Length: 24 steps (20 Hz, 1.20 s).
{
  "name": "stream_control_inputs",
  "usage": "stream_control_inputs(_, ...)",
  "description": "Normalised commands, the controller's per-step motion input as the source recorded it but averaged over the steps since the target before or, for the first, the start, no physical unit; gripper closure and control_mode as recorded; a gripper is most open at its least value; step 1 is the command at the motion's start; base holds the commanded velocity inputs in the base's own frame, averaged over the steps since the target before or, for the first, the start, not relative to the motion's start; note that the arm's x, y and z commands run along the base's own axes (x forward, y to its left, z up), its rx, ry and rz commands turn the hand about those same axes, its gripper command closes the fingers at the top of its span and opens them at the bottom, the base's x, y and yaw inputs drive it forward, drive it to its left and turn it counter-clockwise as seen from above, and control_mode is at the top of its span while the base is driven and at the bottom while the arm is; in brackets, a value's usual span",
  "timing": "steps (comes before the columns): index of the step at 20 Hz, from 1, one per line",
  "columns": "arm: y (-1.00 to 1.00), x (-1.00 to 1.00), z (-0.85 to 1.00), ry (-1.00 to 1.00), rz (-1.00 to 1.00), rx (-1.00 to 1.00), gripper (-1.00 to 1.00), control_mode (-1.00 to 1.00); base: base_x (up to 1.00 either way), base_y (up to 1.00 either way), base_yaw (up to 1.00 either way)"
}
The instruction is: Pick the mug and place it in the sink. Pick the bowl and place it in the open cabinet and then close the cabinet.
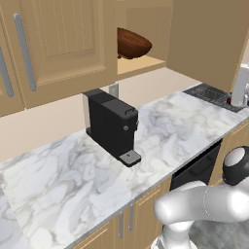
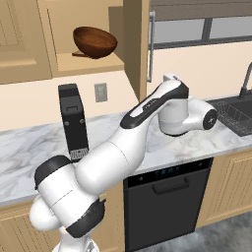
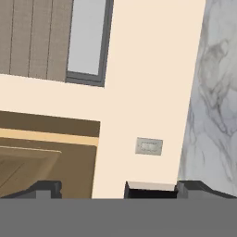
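the white robot arm rises from its base in front of the marble counter (image 1: 160, 131), its wrist bent over the front edge above a black dishwasher (image 2: 165, 206). in the hand view the gripper (image 3: 118, 190) shows as two dark fingertips standing wide apart with nothing between them, aimed at the cream back wall and a grey wall outlet (image 3: 149, 146), with a window (image 3: 88, 37) further off.

on the counter, toward its back edge, stands a black coffee machine (image 1: 113, 126). off at the counter's right end lies the dark sink (image 2: 236, 115) with its wire rack; a small dark red shape at its near rim may be the mug (image 1: 228, 101), too small to be sure.

farthest and highest, the brown bowl (image 2: 94, 42) already rests on the shelf of the open cabinet (image 2: 86, 64). the cabinet door (image 2: 140, 44) stands swung out, edge-on, its long silver handle running vertically, just above and beside the arm's wrist. closing it looks like the remaining step: the door lies up and to the left of the gripper.
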Motion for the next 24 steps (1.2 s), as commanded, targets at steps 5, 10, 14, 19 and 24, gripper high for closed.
stream_control_inputs(5, 0.14, 0.15, -0.08, 0.0, 0.18, -0.05, -1.0, -1.0, 0.0, 0.0, 0.0)
stream_control_inputs(10, 0.29, -0.09, 0.0, -0.02, 0.26, -0.1, -1.0, -1.0, 0.0, 0.0, 0.0)
stream_control_inputs(14, 0.76, -0.33, 0.0, -0.14, 0.28, -0.2, -1.0, -1.0, 0.0, 0.0, 0.0)
stream_control_inputs(19, 0.85, -0.42, 0.04, -0.19, 0.26, -0.24, -1.0, -1.0, 0.0, 0.0, 0.0)
stream_control_inputs(24, 0.78, -0.59, 0.13, -0.22, 0.24, -0.25, -1.0, -1.0, 0.0, 0.0, 0.0)
